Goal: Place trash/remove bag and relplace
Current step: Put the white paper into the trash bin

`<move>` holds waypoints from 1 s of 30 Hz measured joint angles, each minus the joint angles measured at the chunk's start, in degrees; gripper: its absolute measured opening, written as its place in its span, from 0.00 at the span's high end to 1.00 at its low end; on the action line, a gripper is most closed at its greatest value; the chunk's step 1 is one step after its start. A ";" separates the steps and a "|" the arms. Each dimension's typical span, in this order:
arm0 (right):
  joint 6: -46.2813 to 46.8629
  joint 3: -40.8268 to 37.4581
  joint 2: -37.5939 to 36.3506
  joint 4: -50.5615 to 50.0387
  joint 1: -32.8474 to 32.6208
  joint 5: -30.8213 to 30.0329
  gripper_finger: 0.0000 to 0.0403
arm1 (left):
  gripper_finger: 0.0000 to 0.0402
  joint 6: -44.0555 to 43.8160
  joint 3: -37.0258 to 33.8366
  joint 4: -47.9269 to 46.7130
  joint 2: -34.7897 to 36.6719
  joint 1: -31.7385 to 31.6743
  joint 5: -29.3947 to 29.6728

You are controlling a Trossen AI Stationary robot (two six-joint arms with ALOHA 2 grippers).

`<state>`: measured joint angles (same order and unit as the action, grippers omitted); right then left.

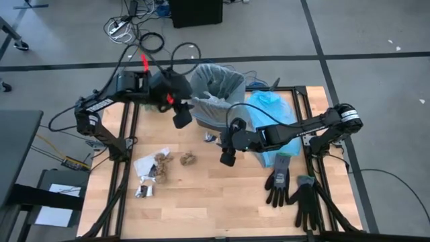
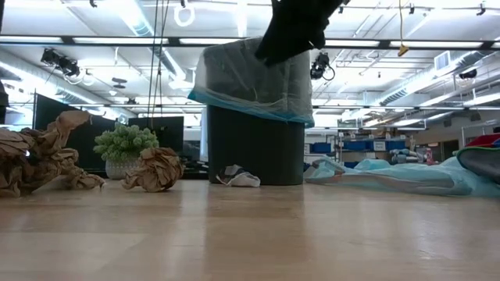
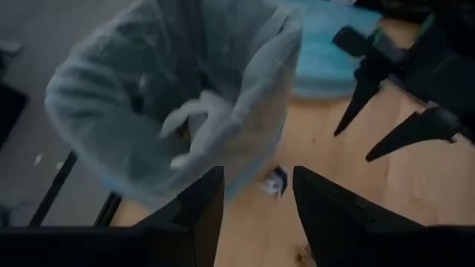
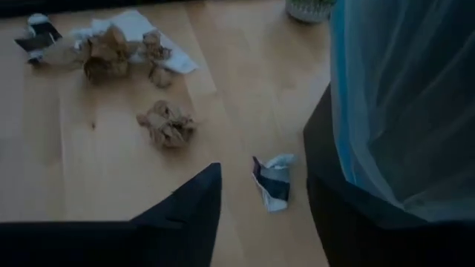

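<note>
Early on: brown scraps [image 1: 161, 164] and a wrapper [image 4: 273, 182] lie on the table [image 1: 201, 202], bag [image 1: 216, 84] in bin upper centre. Left gripper [image 3: 256, 215] and right gripper [image 4: 263, 215] open, empty.

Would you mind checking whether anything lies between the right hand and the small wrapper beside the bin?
Nothing visible does. The right hand hangs open over bare table, with the wrapper just ahead of its fingers, close beside the black bin.
</note>
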<state>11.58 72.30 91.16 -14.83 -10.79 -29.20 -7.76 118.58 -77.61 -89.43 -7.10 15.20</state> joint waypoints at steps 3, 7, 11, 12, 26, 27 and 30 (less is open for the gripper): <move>-0.30 -0.06 2.57 -0.02 0.47 2.17 0.43 | 0.57 -2.13 0.00 -3.89 -0.13 1.93 4.20; -0.75 -0.07 7.20 0.89 0.89 3.36 0.37 | 0.57 -3.17 -2.37 -5.98 0.58 3.72 6.01; -0.74 -0.07 11.36 1.40 1.41 3.53 0.35 | 0.57 -6.00 -7.03 -5.96 1.92 5.34 6.07; -0.86 -0.07 12.25 1.73 1.64 3.52 0.35 | 0.57 -6.76 -8.52 -5.86 2.27 5.59 6.28; -9.86 -0.01 19.20 6.11 7.34 6.79 0.37 | 0.57 -26.11 -35.91 -2.25 8.94 8.21 9.77; -10.63 0.01 19.31 7.42 7.79 7.20 0.37 | 0.57 -27.36 -37.32 -2.17 8.94 8.75 9.66; -11.74 0.04 19.36 8.12 9.51 10.24 0.37 | 0.57 -29.63 -41.18 -1.55 8.94 10.57 8.90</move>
<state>-0.16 72.34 110.53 -6.71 -1.28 -18.96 -37.39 77.41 -79.16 -80.49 3.47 24.10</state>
